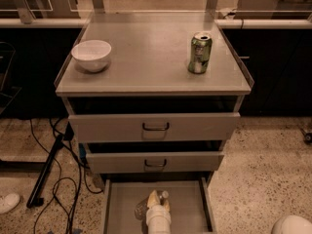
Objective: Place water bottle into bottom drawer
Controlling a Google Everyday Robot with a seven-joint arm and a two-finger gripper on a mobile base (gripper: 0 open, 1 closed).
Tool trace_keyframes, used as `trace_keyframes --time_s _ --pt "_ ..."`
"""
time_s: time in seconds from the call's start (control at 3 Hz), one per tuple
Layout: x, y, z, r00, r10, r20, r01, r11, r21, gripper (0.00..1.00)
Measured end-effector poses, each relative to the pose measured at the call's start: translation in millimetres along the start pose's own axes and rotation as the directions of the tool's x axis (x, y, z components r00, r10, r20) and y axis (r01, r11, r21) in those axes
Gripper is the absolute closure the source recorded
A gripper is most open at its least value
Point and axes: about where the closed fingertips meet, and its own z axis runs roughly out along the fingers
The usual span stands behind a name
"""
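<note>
The bottom drawer (pixel 187 206) stands pulled out at the foot of the grey cabinet. Inside it, the water bottle (pixel 142 208) is tilted low over the drawer floor, its cap pointing up-right and its clear body down-left. My gripper (pixel 155 200) reaches in from the lower edge on a white arm and is shut on the bottle's upper end. The fingers hide part of the bottle. I cannot tell whether the bottle touches the floor.
A green soda can (pixel 200 52) and a white bowl (pixel 91 55) stand on the cabinet top (pixel 151 57). The two upper drawers (pixel 155 126) are slightly open. Cables and a dark pole (pixel 46 174) lie on the floor at left. A white rounded part (pixel 292 225) shows at bottom right.
</note>
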Motion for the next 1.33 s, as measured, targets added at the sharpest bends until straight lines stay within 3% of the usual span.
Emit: trace_keyframes --time_s 1.0,1.33 --pt "0 -21 8 0.985 -0.138 0.105 0.129 0.9877 0.089 1.0" --pt "1 -21 10 0.962 -0.23 0.144 0.215 0.9699 0.116 1.0"
